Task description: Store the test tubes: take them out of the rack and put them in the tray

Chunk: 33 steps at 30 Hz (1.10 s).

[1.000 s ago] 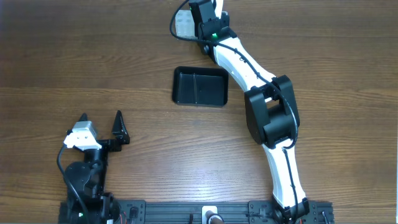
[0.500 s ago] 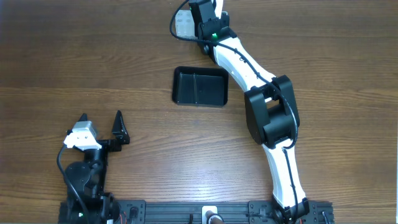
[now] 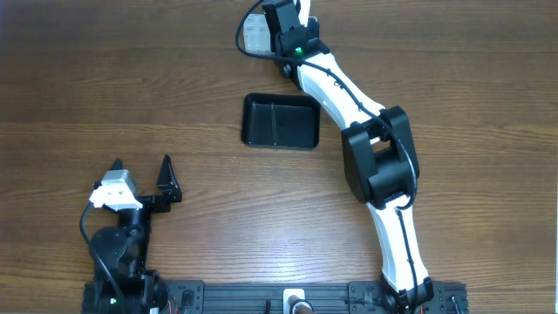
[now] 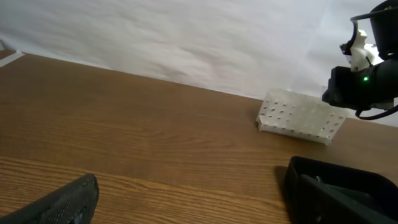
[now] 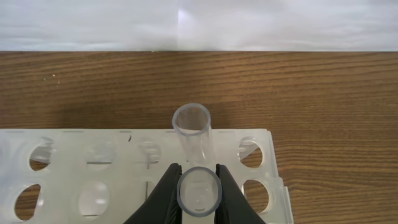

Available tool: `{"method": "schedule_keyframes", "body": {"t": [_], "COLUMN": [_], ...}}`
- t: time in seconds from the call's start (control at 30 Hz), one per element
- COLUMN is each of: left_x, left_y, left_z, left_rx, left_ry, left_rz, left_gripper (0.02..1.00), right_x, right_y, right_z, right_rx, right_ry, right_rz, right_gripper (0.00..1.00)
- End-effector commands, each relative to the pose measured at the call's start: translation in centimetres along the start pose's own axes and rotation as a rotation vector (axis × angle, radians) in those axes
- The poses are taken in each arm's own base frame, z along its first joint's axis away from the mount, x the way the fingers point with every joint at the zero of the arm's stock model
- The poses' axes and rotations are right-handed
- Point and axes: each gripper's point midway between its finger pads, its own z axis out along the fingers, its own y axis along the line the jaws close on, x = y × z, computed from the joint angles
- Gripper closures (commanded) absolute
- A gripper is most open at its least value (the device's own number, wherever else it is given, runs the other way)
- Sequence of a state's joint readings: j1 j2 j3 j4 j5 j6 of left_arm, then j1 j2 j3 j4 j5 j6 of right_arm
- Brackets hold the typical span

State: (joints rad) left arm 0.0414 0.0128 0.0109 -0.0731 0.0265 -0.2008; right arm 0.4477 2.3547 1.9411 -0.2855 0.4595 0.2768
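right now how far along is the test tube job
Barely started. Done: nothing, the black tray looks to hold no tubes. In hand: the right gripper clamps one test tube standing in the rack. Left: that tube and the second tube behind it, both to the tray. The left gripper sits open, away.

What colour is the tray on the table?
The tray is black. It shows best in the top view.

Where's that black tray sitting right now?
In the top view the black tray lies mid-table, a little nearer the robot than the clear rack at the far edge.
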Motion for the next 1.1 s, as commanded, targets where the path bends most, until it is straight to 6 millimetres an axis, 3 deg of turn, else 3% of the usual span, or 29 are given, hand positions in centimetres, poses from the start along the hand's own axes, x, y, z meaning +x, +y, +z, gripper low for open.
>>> {"method": "schedule_keyframes", "body": {"t": [0.03, 0.43, 0.6, 0.77, 1.1], "left_x": [0.2, 0.2, 0.2, 0.2, 0.2], "left_y": [0.1, 0.1, 0.1, 0.1, 0.1], "left_z": [0.0, 0.0, 0.0, 0.0, 0.0], "left_rx": [-0.004, -0.004, -0.004, -0.004, -0.004], "left_ry": [0.001, 0.001, 0.001, 0.001, 0.001], "left_rz": [0.014, 0.014, 0.014, 0.014, 0.014], "left_gripper": [0.02, 0.02, 0.02, 0.02, 0.023], "right_x": [-6.1, -10.8, -11.3, -8.3, 2.0], "right_y": [0.0, -1.4, -2.3, -2.7, -1.1], "right_z": [-4.3, -10.1, -12.8, -14.1, -16.1], "right_rx": [-0.028, -0.051, -0.049, -0.053, -0.113], "right_ry": [-0.117, -0.187, -0.161, -0.022, 0.398], "right_rz": [0.049, 0.084, 0.074, 0.07, 0.059], "right_gripper": [0.888, 0.908, 0.908, 0.928, 0.967]}}
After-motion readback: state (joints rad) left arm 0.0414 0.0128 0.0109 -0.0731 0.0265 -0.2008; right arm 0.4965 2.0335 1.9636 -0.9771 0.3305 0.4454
